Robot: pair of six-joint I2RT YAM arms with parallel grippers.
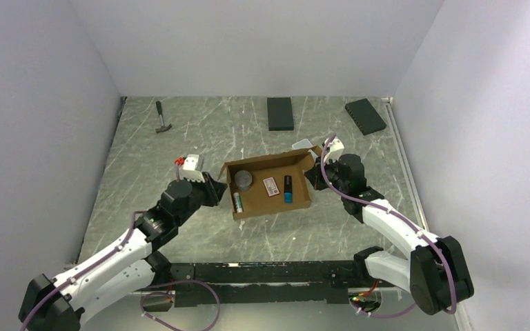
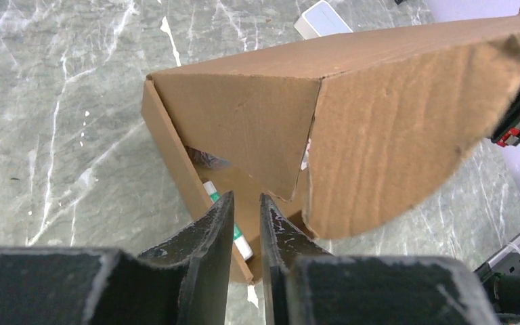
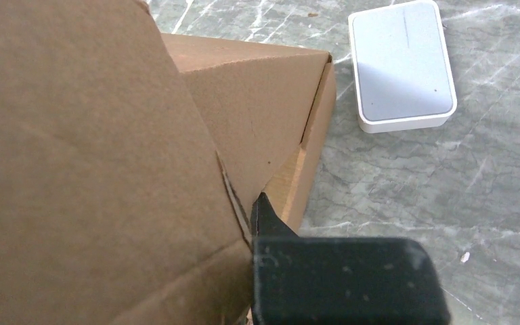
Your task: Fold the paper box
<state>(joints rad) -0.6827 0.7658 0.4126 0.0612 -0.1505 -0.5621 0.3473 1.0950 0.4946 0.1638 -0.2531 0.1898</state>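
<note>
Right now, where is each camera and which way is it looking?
Top: high behind the robot, looking down at the table and box; the left arm and right arm show.
Left wrist: on the left arm, facing the box's left end; the left tool shows.
Right wrist: on the right arm, facing the box's right flap; one finger of the right tool shows.
Shared: both wrist views catch the box and the white case.
</note>
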